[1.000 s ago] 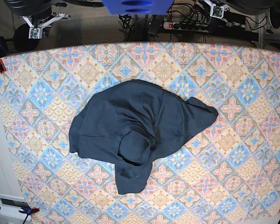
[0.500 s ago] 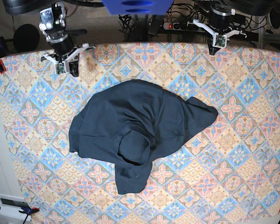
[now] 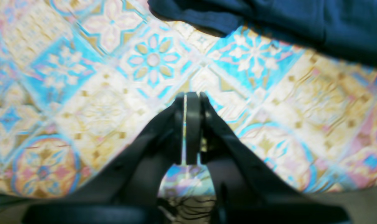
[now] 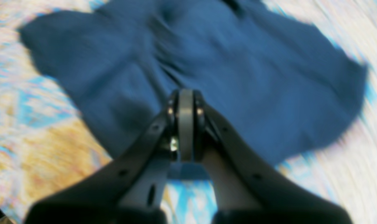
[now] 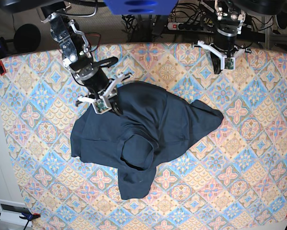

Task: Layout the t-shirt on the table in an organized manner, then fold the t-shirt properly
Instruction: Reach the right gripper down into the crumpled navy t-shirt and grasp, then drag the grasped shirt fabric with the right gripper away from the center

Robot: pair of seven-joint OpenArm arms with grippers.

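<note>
Centrally, the t-shirt [image 5: 143, 136] is seen crumpled on the table [image 5: 248, 158], dark navy, bunched in folds with one flap hanging toward the near edge; the patterned cloth is exposed all around it; the right gripper [image 5: 109, 102] is positioned over the shirt's far-left edge in the base view, jaws pressed together, nothing pinched between them; in the right wrist view the clenched right gripper [image 4: 186, 124] is shown above blurred navy fabric [image 4: 207, 62]; whether the cloth is touched cannot be told; the left gripper [image 5: 223, 61] is held over bare tablecloth near the far edge, well apart from the shirt; its jaws [image 3: 190, 124] are seen clenched and empty in the left wrist view, with the shirt's hem [image 3: 269, 18] lying beyond on the tiles [image 3: 82, 77].
</note>
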